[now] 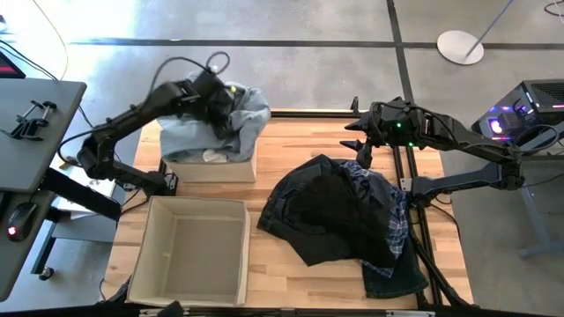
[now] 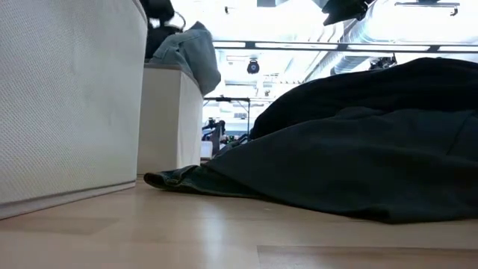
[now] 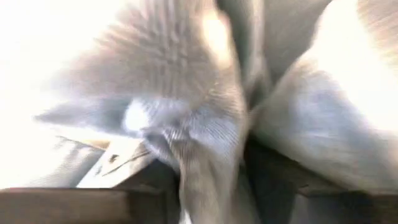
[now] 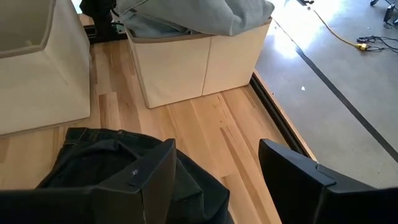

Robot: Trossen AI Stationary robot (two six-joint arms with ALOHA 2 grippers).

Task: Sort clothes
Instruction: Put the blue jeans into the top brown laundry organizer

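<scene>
1. Table [image 1: 291, 158] of pale wood is seen bearing everything; two beige fabric bins stand on its left side, counted as one far bin [image 1: 211, 167] heaped with pale garments and one near bin [image 1: 189, 251] showing only its bare floor.
2. Dark pile [image 1: 339, 216] lies right of centre on the bare wood, just beside the near bin; at least three garments can be counted in it: a black one on top, a navy-white plaid shirt [image 1: 388, 207] along its right edge, and dark denim [image 1: 392, 273] at the near corner; more may be hidden beneath.
3. Pale blue denim garment [image 1: 238, 110] is draped over the far bin's rim; how many pieces lie under it cannot be told.
4. Left gripper [image 1: 216, 97] is buried in that pale heap; its wrist view is filled with blurred cloth, so its fingers cannot be judged.
5. Right gripper [image 4: 214, 171] hangs above the far edge of the dark pile, fingers spread apart and holding nothing.
6. All pieces are judged soft and limp; denim is probably heavier and will drag; a raised fold or hem is best pinched, so that one layer alone is lifted.
</scene>
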